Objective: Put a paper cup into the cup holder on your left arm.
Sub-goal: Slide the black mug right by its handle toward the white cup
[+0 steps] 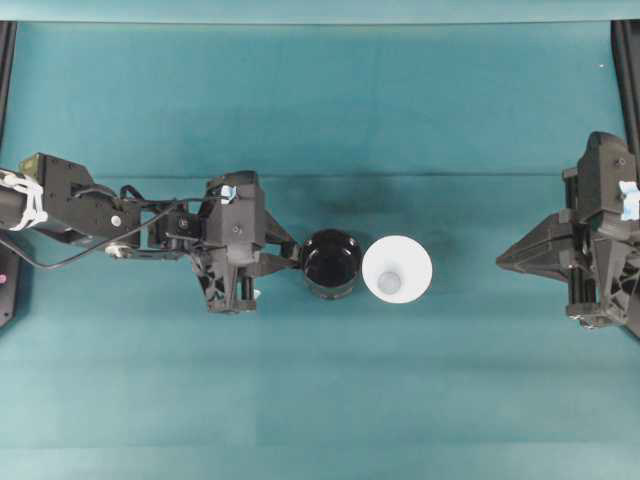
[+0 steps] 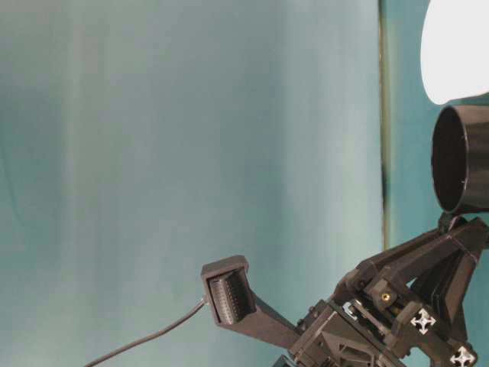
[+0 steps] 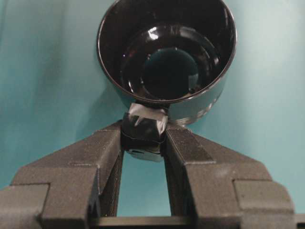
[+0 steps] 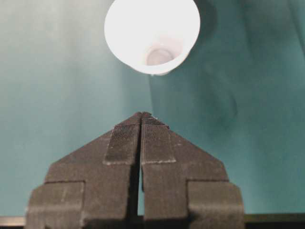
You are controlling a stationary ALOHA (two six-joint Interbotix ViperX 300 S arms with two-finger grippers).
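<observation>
- Left wrist view is showing the left tool (image 3: 145, 136) clenching the small taped handle of the cup holder (image 3: 167, 52), its two fingers (image 3: 102, 152) standing only partly apart around that handle.
- Overhead view is showing the cup holder (image 1: 331, 263) sitting just past the left tool's (image 1: 292, 257) tips, mouth upward, dark and glossy inside.
- Paper cup (image 1: 397, 270) is standing upright on the teal surface (image 1: 320, 110), just beside the cup holder on the side away from the left tool; whether the two rims are touching cannot be told.
- Right wrist view is showing the right tool (image 4: 142, 119) pressed fully together, gripping nothing.
- Paper cup (image 4: 152, 36) is lying ahead of the right tool's tips, well apart from them, with bare surface between.
</observation>
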